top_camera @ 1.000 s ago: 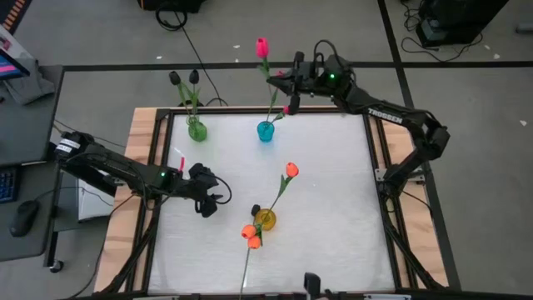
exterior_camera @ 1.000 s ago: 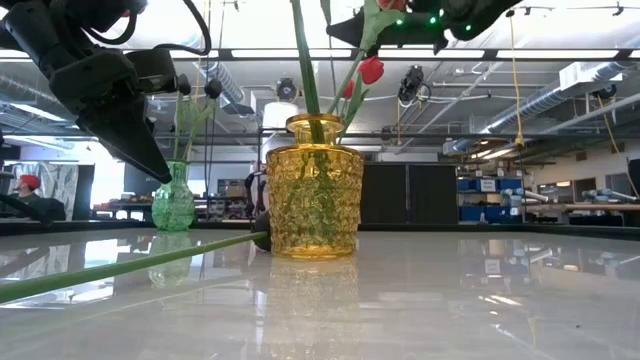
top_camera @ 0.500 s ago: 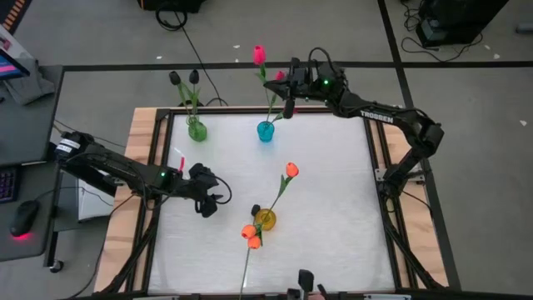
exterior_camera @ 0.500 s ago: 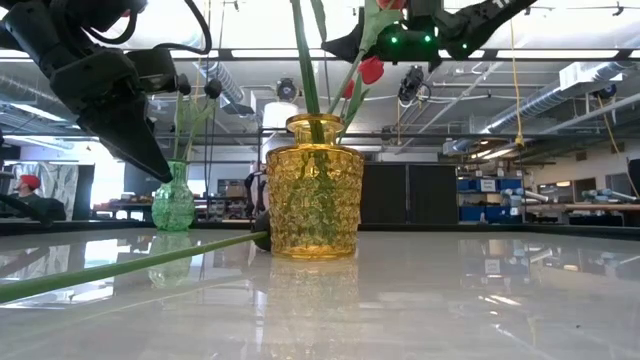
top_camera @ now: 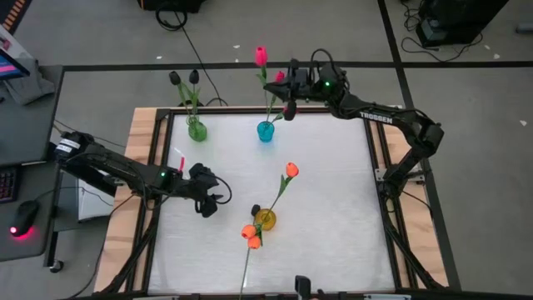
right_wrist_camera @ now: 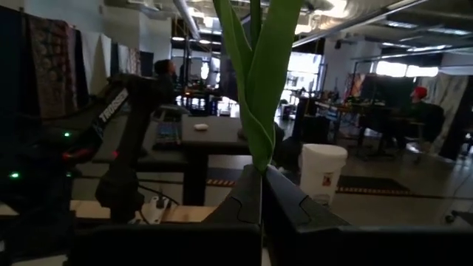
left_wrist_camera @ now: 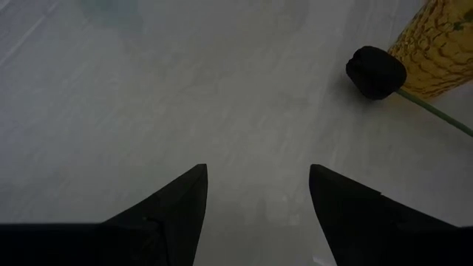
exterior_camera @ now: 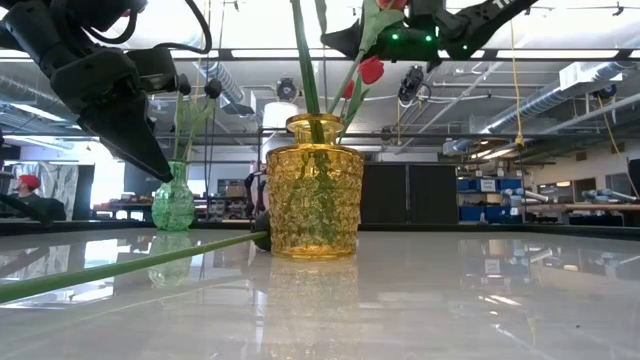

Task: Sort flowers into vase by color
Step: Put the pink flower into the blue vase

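Observation:
My right gripper [top_camera: 288,98] [right_wrist_camera: 260,171] is above the table's far edge, over the blue vase [top_camera: 265,131], shut on a pink tulip [top_camera: 261,56]. A second pink bud [top_camera: 281,77] shows beside the gripper. The green vase [top_camera: 196,129] holds two black tulips [top_camera: 184,77]. The yellow vase [top_camera: 265,219] [exterior_camera: 313,188] holds orange tulips [top_camera: 291,170] [top_camera: 251,236]. A black tulip lies on the table, its bud [left_wrist_camera: 376,72] next to the yellow vase [left_wrist_camera: 440,52]. My left gripper [top_camera: 205,198] [left_wrist_camera: 255,171] is open, above the table left of the yellow vase. My right gripper pinches the pink tulip's green stem and leaves [right_wrist_camera: 256,151] between its two shut fingers, coming level from the table's right. The leaves stand out past the fingertips. The stem runs down toward the blue vase's mouth; whether its end is inside cannot be told.
The table has a white top with wooden side rails [top_camera: 143,133]. The black tulip's long stem [exterior_camera: 120,266] lies across the near part of the table. Bare room lies in the table's right half [top_camera: 333,192]. A person [exterior_camera: 30,185] is in the room beyond.
My right gripper has moved a little down, staying shut on the pink tulip, and the tulip's bud has shifted with it. My left arm has kept still.

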Robot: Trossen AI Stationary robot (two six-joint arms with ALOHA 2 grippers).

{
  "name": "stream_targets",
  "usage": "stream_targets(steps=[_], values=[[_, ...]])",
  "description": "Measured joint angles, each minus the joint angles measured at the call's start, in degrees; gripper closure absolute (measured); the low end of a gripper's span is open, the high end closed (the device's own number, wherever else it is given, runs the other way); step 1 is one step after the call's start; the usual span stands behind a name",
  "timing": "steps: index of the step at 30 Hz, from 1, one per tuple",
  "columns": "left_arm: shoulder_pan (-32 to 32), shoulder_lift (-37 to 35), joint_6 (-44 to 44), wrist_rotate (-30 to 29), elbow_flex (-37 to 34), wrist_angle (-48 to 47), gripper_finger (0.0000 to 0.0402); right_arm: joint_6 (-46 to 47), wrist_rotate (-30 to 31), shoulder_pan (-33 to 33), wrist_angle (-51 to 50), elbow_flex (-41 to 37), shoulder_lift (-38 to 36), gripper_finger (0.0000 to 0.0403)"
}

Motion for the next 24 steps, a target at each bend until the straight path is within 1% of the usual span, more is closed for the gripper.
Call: stream_targets(steps=[10,16,24], values=[[0.0,0.0,0.0,0.0,0.0,0.1,0.0159,-0.3,-0.6,0.4,-2.8,0.0,-0.6,0.0395],[0.0,0.0,0.0,0.0,0.0,0.1,0.0159,-1.7,0.1,0.3,-2.7,-1.8,-1.7,0.0395],[0.0,0.0,0.0,0.0,0.0,0.1,0.0159,-2.4,-0.6,0.5,-2.3,-3.7,-1.6,0.0395]])
